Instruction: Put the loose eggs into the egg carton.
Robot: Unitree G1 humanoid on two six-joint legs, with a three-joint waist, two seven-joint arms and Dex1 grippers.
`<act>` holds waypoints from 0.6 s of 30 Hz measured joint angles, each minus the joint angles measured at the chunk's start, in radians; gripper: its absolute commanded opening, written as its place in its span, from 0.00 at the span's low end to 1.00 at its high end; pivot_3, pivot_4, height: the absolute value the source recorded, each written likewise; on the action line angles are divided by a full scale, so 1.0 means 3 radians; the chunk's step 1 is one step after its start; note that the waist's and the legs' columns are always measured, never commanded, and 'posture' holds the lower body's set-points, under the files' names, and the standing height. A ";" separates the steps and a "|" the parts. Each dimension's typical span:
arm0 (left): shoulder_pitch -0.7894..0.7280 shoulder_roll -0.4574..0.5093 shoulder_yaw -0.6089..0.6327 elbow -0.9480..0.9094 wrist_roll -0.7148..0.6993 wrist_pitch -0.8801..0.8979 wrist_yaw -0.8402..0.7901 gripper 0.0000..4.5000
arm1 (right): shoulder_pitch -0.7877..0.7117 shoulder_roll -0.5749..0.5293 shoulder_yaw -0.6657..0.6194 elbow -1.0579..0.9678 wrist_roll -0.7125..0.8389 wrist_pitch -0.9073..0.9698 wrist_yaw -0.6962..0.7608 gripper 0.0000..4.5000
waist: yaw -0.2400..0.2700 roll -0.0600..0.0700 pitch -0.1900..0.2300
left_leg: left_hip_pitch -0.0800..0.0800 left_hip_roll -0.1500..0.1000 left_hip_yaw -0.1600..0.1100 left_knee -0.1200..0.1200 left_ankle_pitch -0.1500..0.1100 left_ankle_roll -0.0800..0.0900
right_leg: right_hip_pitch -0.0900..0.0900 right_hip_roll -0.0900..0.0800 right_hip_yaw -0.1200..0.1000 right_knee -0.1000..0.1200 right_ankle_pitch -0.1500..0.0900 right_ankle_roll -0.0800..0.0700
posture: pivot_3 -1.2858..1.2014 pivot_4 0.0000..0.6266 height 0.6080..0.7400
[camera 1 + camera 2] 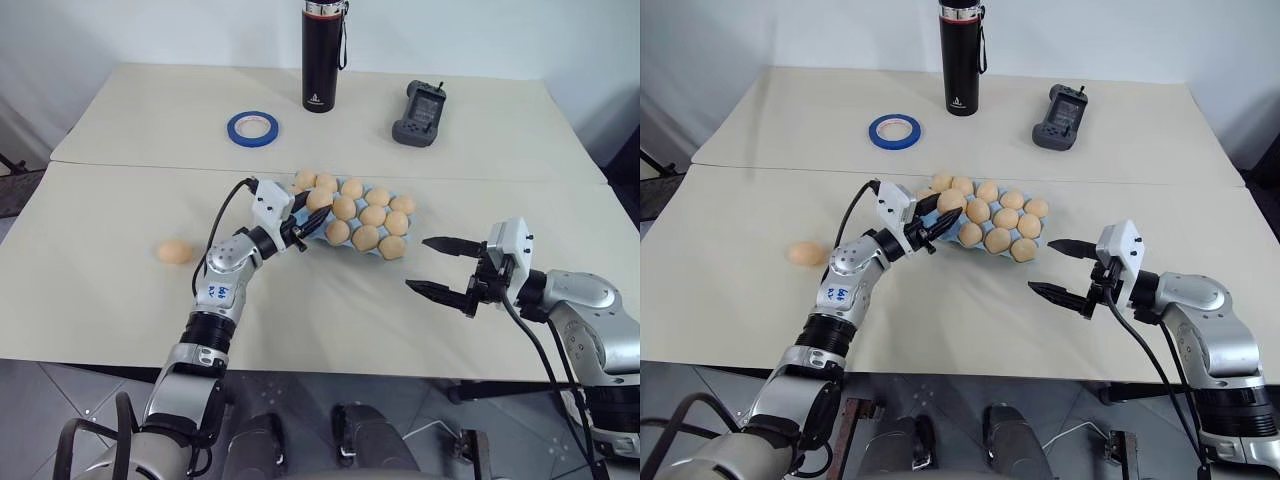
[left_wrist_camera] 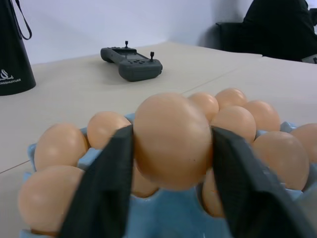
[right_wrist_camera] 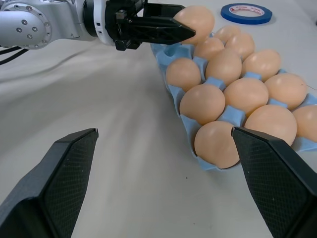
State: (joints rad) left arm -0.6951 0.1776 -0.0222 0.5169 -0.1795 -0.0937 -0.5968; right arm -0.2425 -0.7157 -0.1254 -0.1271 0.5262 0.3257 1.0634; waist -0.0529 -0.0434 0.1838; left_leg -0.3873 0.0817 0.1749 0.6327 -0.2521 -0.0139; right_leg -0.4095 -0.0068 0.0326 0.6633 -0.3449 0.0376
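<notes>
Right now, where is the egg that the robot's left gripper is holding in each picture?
Left eye view: the smooth tan-orange egg sits in the left gripper, at the light blue moulded egg carton's left end.
Right eye view: same spot.
Left wrist view: centre.
Right wrist view: top middle.
Shared landmark: the carton.

**Camera setup: stereo head pair plus two wrist cams**

Head eyes look forward and down from above the near table edge, taking in the whole table with the egg carton (image 1: 352, 222) about centre. Left wrist cam sits very near the carton (image 2: 163, 218), level, facing the far handheld controller (image 2: 132, 63). Right wrist cam looks across the carton (image 3: 218, 82) from its other side. All views share the carton.
</notes>
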 measured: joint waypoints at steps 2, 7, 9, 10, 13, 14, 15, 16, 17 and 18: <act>0.0009 0.0000 -0.0018 -0.0063 0.0002 0.0030 -0.0030 0.87 | 0.0004 0.0000 0.0000 -0.0003 0.0000 -0.0001 -0.0006 1.00 | 0.0001 0.0000 0.0000 | 0.0000 0.0000 0.0000 0.0000 0.0000 0.0000 | 0.0000 0.0000 0.0000 0.0001 0.0000 0.0000 | 0.52 0.24 1.00; 0.0088 0.0047 -0.0021 -0.0263 0.0028 0.0158 -0.0024 1.00 | -0.0004 0.0000 0.0002 0.0001 -0.0002 -0.0008 -0.0009 1.00 | -0.0008 0.0000 0.0000 | 0.0001 0.0000 0.0000 0.0000 0.0001 -0.0001 | 0.0000 0.0000 0.0000 0.0003 0.0000 0.0000 | 0.52 0.24 1.00; 0.0201 0.0133 -0.0021 -0.0410 0.0040 0.0213 -0.0026 1.00 | -0.0026 0.0000 0.0006 0.0018 -0.0004 -0.0018 -0.0009 1.00 | -0.0013 0.0000 0.0000 | 0.0001 0.0001 0.0000 -0.0001 0.0001 -0.0002 | -0.0001 0.0001 0.0000 0.0003 0.0000 0.0000 | 0.52 0.24 1.00; 0.0277 0.0187 -0.0019 -0.0507 0.0043 0.0239 -0.0028 1.00 | -0.0032 0.0000 0.0007 0.0020 -0.0004 -0.0027 -0.0007 1.00 | -0.0014 0.0000 0.0000 | 0.0001 0.0001 0.0000 -0.0001 0.0001 -0.0002 | -0.0001 0.0001 0.0000 0.0003 0.0000 0.0000 | 0.52 0.24 1.00; 0.0537 0.0380 0.0023 -0.0841 0.0019 0.0367 -0.0077 1.00 | -0.0039 0.0000 0.0008 0.0033 -0.0004 -0.0047 0.0003 1.00 | -0.0009 0.0001 0.0000 | 0.0001 0.0002 -0.0001 -0.0002 0.0002 -0.0004 | -0.0001 0.0001 0.0000 0.0004 0.0000 0.0000 | 0.52 0.24 1.00; 0.0637 0.0447 0.0039 -0.0973 -0.0009 0.0421 -0.0119 1.00 | -0.0041 0.0000 0.0008 0.0035 -0.0004 -0.0050 0.0008 1.00 | -0.0010 0.0001 0.0000 | 0.0001 0.0002 0.0000 -0.0001 0.0002 -0.0003 | 0.0000 0.0000 0.0000 0.0004 0.0000 0.0000 | 0.52 0.24 1.00; 0.0757 0.0533 0.0059 -0.1131 -0.0047 0.0485 -0.0168 1.00 | -0.0042 0.0000 0.0008 0.0039 -0.0004 -0.0053 0.0013 1.00 | -0.0010 0.0001 0.0000 | 0.0001 0.0002 0.0000 -0.0001 0.0002 -0.0003 | 0.0000 0.0000 0.0000 0.0004 0.0000 0.0000 | 0.52 0.24 1.00; 0.0868 0.0608 0.0085 -0.1263 -0.0079 0.0541 -0.0198 1.00 | -0.0041 0.0000 0.0008 0.0040 -0.0004 -0.0055 0.0018 1.00 | -0.0012 0.0001 0.0000 | 0.0001 0.0002 0.0000 -0.0001 0.0002 -0.0003 | 0.0000 0.0000 0.0001 0.0004 0.0000 0.0000 | 0.52 0.24 1.00; 0.1014 0.0720 0.0136 -0.1437 -0.0129 0.0626 -0.0238 1.00 | -0.0039 0.0000 0.0007 0.0041 -0.0003 -0.0057 0.0023 1.00 | -0.0015 0.0001 0.0000 | 0.0002 0.0002 0.0000 -0.0002 0.0002 -0.0003 | 0.0000 0.0000 0.0000 0.0004 0.0000 0.0000 | 0.52 0.24 1.00; 0.1100 0.0794 0.0182 -0.1525 -0.0168 0.0684 -0.0266 1.00 | -0.0037 0.0000 0.0008 0.0046 -0.0003 -0.0057 0.0026 1.00 | -0.0012 0.0001 0.0000 | 0.0002 0.0002 -0.0001 -0.0002 0.0003 -0.0003 | 0.0000 0.0000 0.0000 0.0005 0.0000 0.0000 | 0.52 0.24 1.00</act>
State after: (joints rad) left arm -0.3651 0.4158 0.0323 0.0593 -0.2298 0.1116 -0.6765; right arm -0.2537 -0.7157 -0.1231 -0.1133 0.5253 0.3088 1.0714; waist -0.0565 -0.0432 0.1839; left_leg -0.3868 0.0823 0.1746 0.6322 -0.2512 -0.0147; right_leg -0.4095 -0.0068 0.0326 0.6647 -0.3449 0.0375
